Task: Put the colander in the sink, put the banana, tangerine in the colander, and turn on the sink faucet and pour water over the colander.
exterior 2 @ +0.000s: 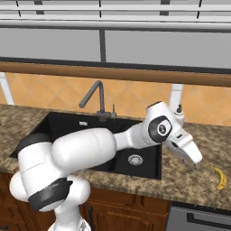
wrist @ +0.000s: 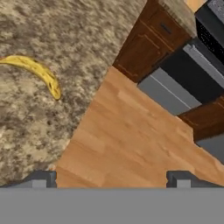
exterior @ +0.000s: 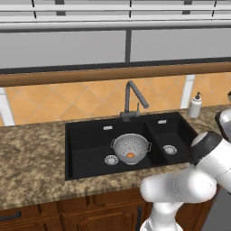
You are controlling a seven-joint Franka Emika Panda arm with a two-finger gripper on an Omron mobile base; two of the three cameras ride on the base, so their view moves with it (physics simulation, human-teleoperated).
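The silver-grey colander (exterior: 131, 147) stands in the large basin of the black sink (exterior: 90, 151), and the orange tangerine (exterior: 130, 155) lies at its bottom. Behind the basins rises the dark grey sink faucet (exterior: 134, 97), its spout angled to the right. The yellow banana (exterior 2: 220, 177) lies on the granite counter right of the sink (exterior 2: 148, 151), near the front edge. My gripper (exterior 2: 196, 164) hangs above that counter, a little left of the banana, pointing down toward it. In the hand view the banana (wrist: 38, 72) is at the upper left, and my gripper (wrist: 111, 179) is open and holds nothing.
A white soap dispenser (exterior: 195, 106) stands on the counter behind the small basin. The counter's front edge runs close to the banana, with wooden floor (wrist: 131, 148) and dark cabinet drawers (wrist: 148, 39) below it. My own arm (exterior 2: 90, 151) crosses in front of the sink.
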